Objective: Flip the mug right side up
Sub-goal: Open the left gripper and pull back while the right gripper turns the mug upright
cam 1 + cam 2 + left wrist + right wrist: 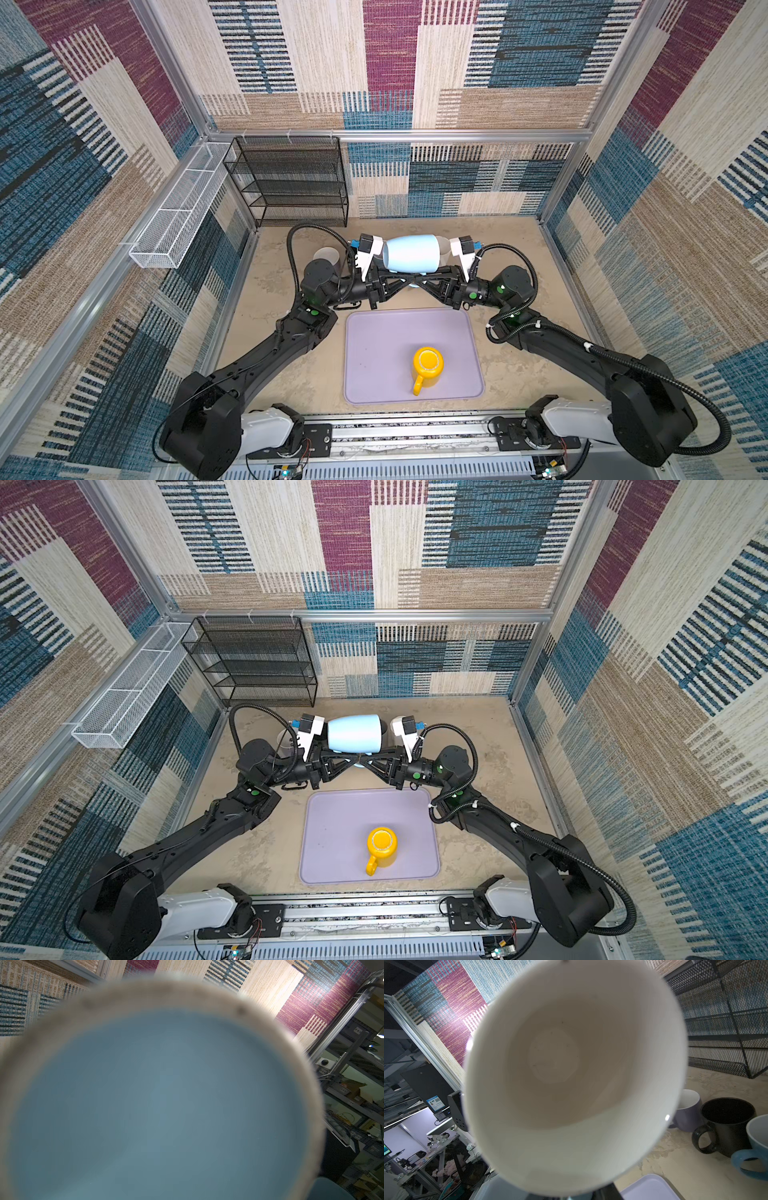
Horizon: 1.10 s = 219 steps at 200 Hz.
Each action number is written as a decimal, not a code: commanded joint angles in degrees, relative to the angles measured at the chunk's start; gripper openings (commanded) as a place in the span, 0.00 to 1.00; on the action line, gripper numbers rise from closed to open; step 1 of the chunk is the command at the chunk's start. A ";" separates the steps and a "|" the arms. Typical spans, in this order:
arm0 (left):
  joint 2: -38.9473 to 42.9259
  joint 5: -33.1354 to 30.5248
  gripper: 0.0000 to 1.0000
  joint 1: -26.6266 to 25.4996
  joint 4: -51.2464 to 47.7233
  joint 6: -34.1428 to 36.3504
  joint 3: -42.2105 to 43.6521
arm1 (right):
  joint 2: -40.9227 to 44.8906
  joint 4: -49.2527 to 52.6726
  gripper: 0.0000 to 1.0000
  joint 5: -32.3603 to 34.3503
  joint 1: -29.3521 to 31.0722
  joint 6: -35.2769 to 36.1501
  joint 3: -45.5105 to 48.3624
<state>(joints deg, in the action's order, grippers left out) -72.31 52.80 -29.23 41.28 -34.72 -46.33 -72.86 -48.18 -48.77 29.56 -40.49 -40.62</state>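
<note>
- Pale blue mug point(411, 253) lies sideways, aloft near the tabletop's point(519, 249) far edge, held by the narrow left claw point(409, 283).
- Right claw point(426, 283): spread cannot be told.
- Lilac mug point(689, 1113) and black mug point(726, 1126) stand nearby; yellow mug point(428, 365) sits on the mat point(374, 353).

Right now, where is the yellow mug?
In both top views the yellow mug sits on the purple mat, toward its front edge, handle pointing frontward.
</note>
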 commanded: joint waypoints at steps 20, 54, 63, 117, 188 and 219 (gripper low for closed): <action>-0.41 2.29 0.00 -0.34 1.78 -0.39 0.38 | -0.22 -9.27 0.24 1.76 0.09 -2.68 -0.58; -0.88 2.31 0.00 -0.61 2.36 -0.46 0.47 | -0.76 -11.74 0.21 2.10 0.15 -4.48 -0.59; -0.98 2.31 0.00 -0.57 2.40 -0.50 0.42 | -0.85 -12.06 0.20 2.15 0.15 -4.76 -0.57; -1.43 2.39 0.00 -0.83 1.72 -0.15 0.38 | -0.24 -12.55 0.10 2.46 0.41 -5.30 -0.43; 0.46 0.37 0.02 -0.91 -4.96 2.68 -0.48 | 1.45 -9.42 0.00 3.41 0.46 -3.62 -0.11; 3.48 -4.12 0.13 -0.86 -8.56 5.26 0.67 | 2.35 -6.07 0.00 4.31 0.41 -1.73 -0.45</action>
<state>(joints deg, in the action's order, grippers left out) -70.37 51.94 -30.13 39.03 -34.28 -46.30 -71.79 -50.94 -47.31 29.98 -42.94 -40.38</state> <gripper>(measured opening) 0.129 0.178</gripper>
